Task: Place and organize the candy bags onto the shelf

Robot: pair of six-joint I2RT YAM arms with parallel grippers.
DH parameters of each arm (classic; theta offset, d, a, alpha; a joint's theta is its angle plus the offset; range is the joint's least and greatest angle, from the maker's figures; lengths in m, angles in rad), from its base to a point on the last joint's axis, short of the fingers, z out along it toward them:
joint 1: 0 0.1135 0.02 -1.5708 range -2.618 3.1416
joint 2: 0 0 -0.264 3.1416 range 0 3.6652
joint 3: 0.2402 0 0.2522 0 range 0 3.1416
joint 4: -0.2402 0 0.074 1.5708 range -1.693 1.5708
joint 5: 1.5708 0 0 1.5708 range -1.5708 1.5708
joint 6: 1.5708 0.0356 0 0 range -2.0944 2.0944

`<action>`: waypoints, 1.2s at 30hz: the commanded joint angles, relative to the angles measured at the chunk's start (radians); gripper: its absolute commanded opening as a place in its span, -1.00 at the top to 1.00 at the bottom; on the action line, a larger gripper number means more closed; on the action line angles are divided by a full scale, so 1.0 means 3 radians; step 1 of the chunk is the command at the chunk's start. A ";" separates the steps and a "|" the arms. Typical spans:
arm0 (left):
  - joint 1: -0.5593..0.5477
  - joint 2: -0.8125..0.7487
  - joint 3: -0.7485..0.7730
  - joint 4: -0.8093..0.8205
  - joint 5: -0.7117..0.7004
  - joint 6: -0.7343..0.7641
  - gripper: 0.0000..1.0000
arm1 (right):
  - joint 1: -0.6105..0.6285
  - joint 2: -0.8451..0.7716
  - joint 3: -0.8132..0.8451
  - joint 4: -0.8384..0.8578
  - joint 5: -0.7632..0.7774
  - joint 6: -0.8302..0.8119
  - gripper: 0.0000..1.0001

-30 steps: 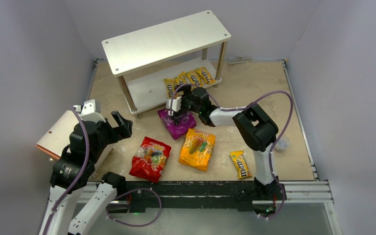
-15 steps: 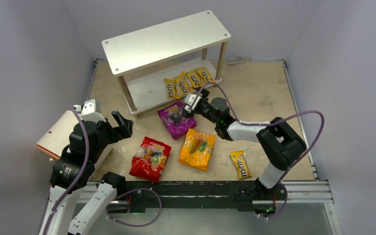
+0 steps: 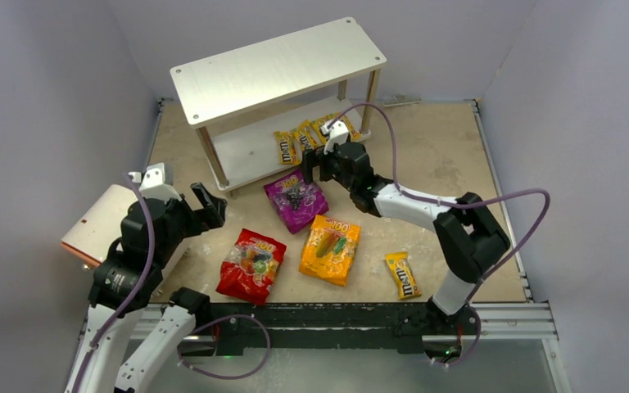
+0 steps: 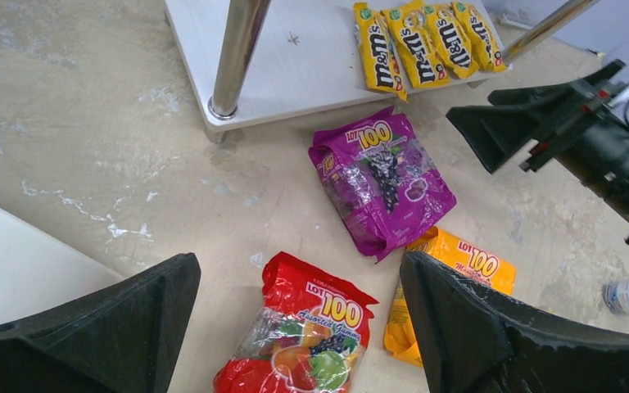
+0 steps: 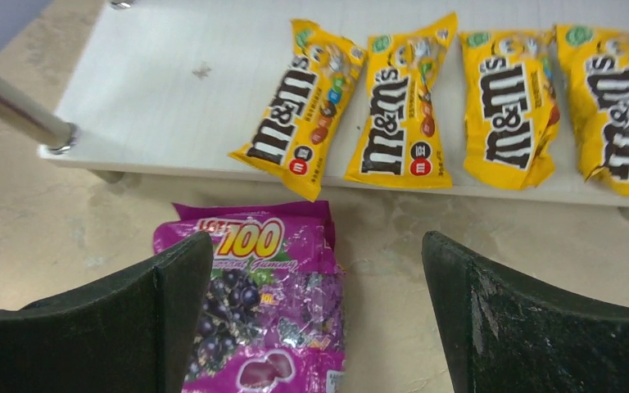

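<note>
The shelf (image 3: pixel 278 70) stands at the back. Several yellow M&M's packets (image 3: pixel 311 135) lie in a row on its lower board (image 5: pixel 172 90). The purple bag (image 3: pixel 295 201) lies flat on the table just in front of the shelf. The orange bag (image 3: pixel 330 248) and the red bag (image 3: pixel 251 264) lie nearer. One more M&M's packet (image 3: pixel 402 274) lies at the front right. My right gripper (image 3: pixel 315 164) is open and empty, hovering over the purple bag's top edge (image 5: pixel 262 311). My left gripper (image 3: pixel 205 205) is open and empty, above the table left of the red bag (image 4: pixel 311 336).
A cream object with an orange rim (image 3: pixel 102 221) sits under my left arm at the table's left edge. A small clear thing (image 3: pixel 471 240) lies at the right. A metal shelf leg (image 4: pixel 233 57) stands on the lower board's near corner. Grey walls enclose the table.
My right gripper has risen, turned and moved a little to the right, open. The purple bag stays on the table. My left arm has barely shifted.
</note>
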State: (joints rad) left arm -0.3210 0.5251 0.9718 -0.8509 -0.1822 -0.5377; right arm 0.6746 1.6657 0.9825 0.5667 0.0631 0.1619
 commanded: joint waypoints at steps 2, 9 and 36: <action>0.0017 0.0057 -0.0034 0.0208 0.0100 0.0033 -1.00 | 0.0032 0.0336 0.0451 -0.0639 0.0331 0.0279 -0.98; 0.0017 0.0082 -0.0053 0.0233 0.0111 0.0033 -1.00 | 0.0077 0.0751 0.0820 -0.0728 0.0542 0.0172 -0.98; 0.0017 0.0106 -0.0084 0.0239 0.0162 0.0019 -1.00 | 0.0093 0.1198 0.1249 -0.0635 0.1014 -0.0051 -0.98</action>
State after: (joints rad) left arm -0.3210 0.5507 0.9546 -0.8219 -0.1452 -0.5377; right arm 0.7010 2.0098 1.2945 0.3481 0.3233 0.1787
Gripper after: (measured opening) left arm 0.996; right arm 0.987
